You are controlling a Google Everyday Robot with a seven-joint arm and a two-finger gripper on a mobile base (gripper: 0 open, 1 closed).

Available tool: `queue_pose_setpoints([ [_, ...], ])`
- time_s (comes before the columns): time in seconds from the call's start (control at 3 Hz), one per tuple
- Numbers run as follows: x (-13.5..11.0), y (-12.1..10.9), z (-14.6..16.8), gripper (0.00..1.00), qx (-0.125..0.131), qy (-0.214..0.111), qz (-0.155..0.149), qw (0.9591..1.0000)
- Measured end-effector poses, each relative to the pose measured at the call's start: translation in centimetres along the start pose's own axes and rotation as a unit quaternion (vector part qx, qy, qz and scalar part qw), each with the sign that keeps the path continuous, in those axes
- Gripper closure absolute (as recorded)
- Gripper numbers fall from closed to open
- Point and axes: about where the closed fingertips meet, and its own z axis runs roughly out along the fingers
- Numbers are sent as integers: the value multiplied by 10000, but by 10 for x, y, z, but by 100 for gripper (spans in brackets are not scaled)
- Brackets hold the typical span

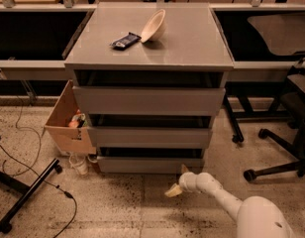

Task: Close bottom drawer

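Observation:
The grey cabinet has three drawers. The bottom drawer is the lowest one, with a plain flat grey front just above the floor. A dark gap shows above its front, and its tray is hidden. My gripper is low over the floor, just in front of the right end of the bottom drawer's front. It is open and empty. One fingertip reaches up next to the drawer's lower edge, and the other points left and down. My white arm comes in from the bottom right.
A tilted cream bowl and a dark packet lie on the cabinet top. An open cardboard box and a cup sit left of the cabinet. Office chair bases stand right. Stand legs and cables lie on the left floor.

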Motion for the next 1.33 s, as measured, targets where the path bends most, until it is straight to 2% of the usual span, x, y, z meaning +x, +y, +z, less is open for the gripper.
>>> queue_pose_setpoints([
  [0.33, -21, -5, 16, 0, -80, -94, -150, 9998],
  [0.67, -24, -6, 18, 0, -87, -106, -158, 9998],
  [1.0, -7, -6, 9, 0, -84, -67, 76, 9999],
  [1.33, -6, -6, 9, 0, -82, -65, 91, 9999],
])
